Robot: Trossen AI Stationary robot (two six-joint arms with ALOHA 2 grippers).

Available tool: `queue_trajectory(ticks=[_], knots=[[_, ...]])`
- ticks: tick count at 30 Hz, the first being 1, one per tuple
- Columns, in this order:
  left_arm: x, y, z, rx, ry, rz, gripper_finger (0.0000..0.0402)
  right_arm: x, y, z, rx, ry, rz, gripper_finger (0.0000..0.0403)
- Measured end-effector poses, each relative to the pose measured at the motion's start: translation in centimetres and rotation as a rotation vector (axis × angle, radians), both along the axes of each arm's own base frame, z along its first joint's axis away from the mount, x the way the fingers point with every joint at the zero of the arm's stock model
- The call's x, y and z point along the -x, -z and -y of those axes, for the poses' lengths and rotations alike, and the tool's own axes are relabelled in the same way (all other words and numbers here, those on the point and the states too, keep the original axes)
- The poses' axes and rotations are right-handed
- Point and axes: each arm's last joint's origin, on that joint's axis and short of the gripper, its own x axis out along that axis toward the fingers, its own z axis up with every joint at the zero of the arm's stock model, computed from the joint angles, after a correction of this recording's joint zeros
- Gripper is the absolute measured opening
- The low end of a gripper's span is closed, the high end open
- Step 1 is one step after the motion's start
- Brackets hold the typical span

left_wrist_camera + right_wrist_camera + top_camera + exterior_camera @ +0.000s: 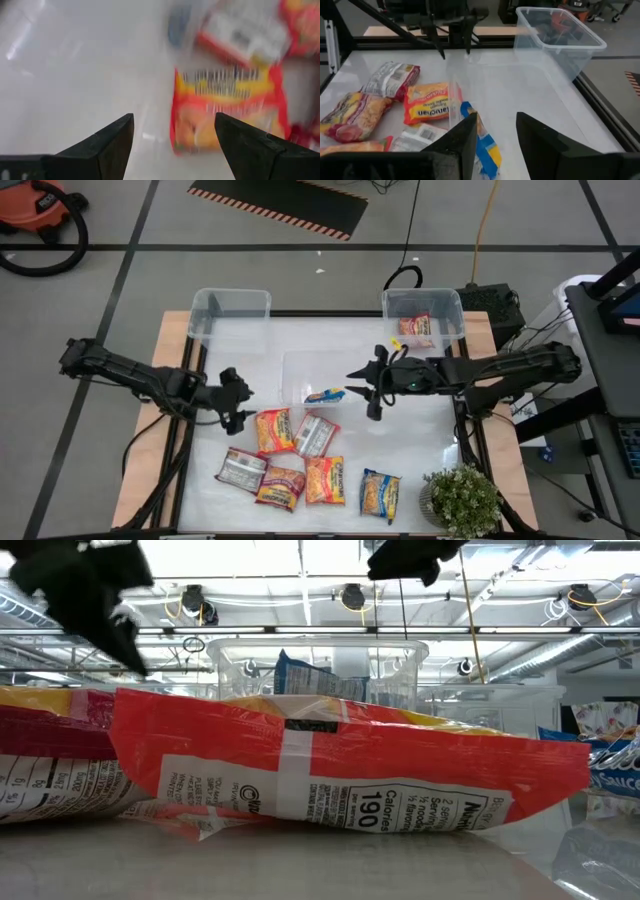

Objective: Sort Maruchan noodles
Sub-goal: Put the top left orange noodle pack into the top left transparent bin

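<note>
The left hand [237, 401] hangs well above the counter [420, 440] with its fingers [112, 145] apart and nothing in them. It sits right beside the left edge of the orange packet [273, 430], which also fills the middle of its wrist view [227, 107]. The right hand [368, 388] is also open and empty, hovering just right of the middle bin [300, 365].

Near the front edge of the counter lie the packets not yet sorted. A silver packet [240, 469], a red packet [281, 486], an orange one [325, 479] and a blue-yellow one [380, 494] make the near row. Just behind them are the orange packet by the left hand and a second silver packet [315, 433].

Farther back, the middle bin holds one blue packet [324, 394]. At the far left stands a bin [231, 306] that looks bare. The far right bin [423, 308] holds a red packet [416, 328].

The sorting looks only just begun, with six packets still loose. The step in hand seems to be a pick by the left hand. Next it should drop lower, slide its fingers around the edge of the orange packet, and pinch gently, since the wrapper is slippery.
</note>
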Motion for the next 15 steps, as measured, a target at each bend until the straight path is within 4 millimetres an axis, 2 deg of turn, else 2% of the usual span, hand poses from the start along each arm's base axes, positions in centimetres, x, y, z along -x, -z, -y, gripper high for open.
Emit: queue_trajectory(ticks=[3,6,15], knots=[[0.3,2.1,0.4,0.04,0.024,-0.076,0.0283,0.4,-0.3,-0.2,0.0,-0.01,0.004,0.013],[0.4,3.7,0.8,0.07,0.015,-0.08,0.0283,0.5,-0.2,-0.2,0.002,-0.011,-0.009,0.013],[0.7,7.2,1.1,0.045,-0.006,-0.18,0.0283,0.6,-0.1,-0.3,0.003,-0.008,-0.026,0.013]])
